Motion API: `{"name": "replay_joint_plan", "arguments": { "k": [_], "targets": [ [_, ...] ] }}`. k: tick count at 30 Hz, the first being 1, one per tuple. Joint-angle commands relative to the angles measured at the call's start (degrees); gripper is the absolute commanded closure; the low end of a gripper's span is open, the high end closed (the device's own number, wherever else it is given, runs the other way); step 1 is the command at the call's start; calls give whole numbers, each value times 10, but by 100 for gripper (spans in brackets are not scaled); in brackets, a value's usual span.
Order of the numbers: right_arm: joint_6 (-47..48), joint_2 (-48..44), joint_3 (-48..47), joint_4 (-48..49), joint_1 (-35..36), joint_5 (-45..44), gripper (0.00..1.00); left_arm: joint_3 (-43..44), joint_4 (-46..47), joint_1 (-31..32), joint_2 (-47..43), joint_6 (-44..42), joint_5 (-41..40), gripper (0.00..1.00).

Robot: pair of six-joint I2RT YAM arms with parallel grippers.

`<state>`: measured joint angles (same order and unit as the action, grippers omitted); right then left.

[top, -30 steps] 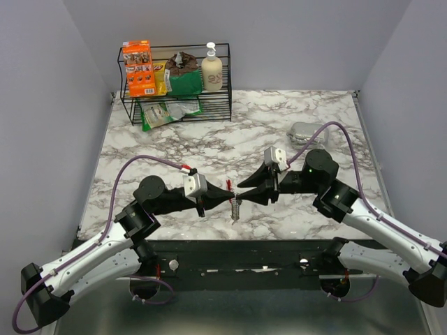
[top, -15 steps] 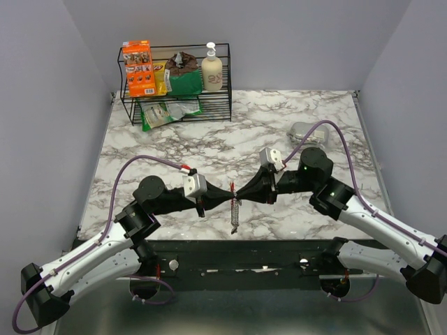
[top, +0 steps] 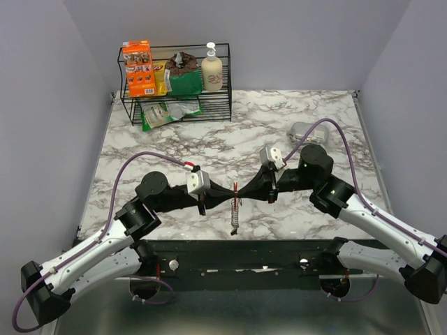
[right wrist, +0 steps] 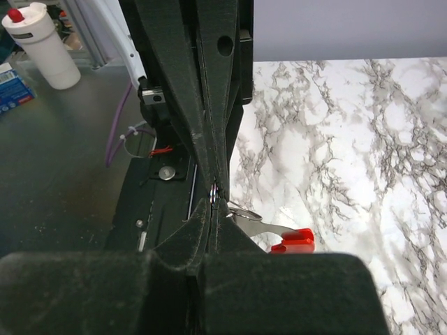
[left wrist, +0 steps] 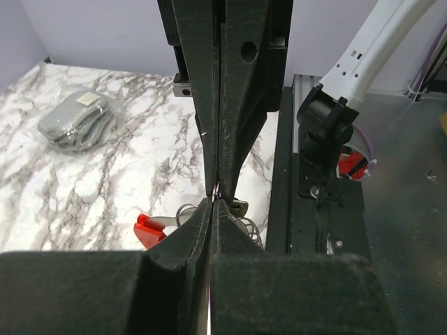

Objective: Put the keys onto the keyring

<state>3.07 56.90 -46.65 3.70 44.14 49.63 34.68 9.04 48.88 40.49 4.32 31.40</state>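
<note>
The keyring point(top: 235, 218) hangs above the marble near the table's front edge, red side point(top: 236, 187) up and gray ridged side down. My left gripper point(top: 233, 196) and right gripper point(top: 239, 193) meet tip to tip over it. Both are shut on its thin wire loop point(left wrist: 218, 190). In the left wrist view my left gripper point(left wrist: 211, 203) pinches the loop, with the red side point(left wrist: 149, 231) below left. A small dark stubby key point(left wrist: 239, 206) shows beside the fingertips. In the right wrist view my right gripper point(right wrist: 214, 207) grips the loop point(right wrist: 213, 193), and the red side point(right wrist: 295, 241) lies to the right.
A black wire rack point(top: 178, 105) with an orange box, bags and a soap bottle stands at the back left. A gray pouch point(top: 305, 131) lies at the right rear. The black base rail point(top: 237, 251) runs just under the hanging keyring.
My right gripper has shut on the wire loop. The keyring has shifted slightly right with the left gripper.
</note>
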Motion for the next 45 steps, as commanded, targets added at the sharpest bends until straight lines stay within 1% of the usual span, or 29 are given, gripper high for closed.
{"name": "replay_joint_plan", "arguments": {
  "k": [1,2,3,5,8,12,16,20,21,29,30,36,45],
  "targets": [
    [23,16,-35,-35,-4,-5,100,51,-71,3,17,-35,-3,79],
    [26,21,-36,-35,-5,-8,100,58,-86,3,26,-56,-3,68],
    [31,24,-37,-53,-5,-15,100,65,-116,3,30,-63,-5,64],
    [34,29,-43,-66,-5,-19,99,84,-142,3,41,-80,-8,58],
    [42,38,-49,-83,-5,-26,100,104,-187,3,48,-109,-7,52],
    [54,40,-56,-105,-6,-44,100,126,-253,3,51,-143,-19,49],
    [59,48,-69,-140,-5,-53,99,154,-292,3,58,-162,-16,45],
    [64,65,-81,-170,-5,-66,99,181,-329,3,80,-181,-9,36],
    [63,65,-81,-173,-5,-66,99,186,-343,3,85,-185,-7,36],
    [71,70,-88,-207,-5,-84,99,234,-394,3,139,-205,18,37],
    [70,71,-91,-213,-6,-87,99,240,-401,3,144,-207,20,40],
    [71,61,-85,-219,-5,-82,100,269,-403,3,188,-217,40,51],
    [69,44,-75,-213,-5,-84,99,290,-403,3,234,-229,50,59]
  ]
}}
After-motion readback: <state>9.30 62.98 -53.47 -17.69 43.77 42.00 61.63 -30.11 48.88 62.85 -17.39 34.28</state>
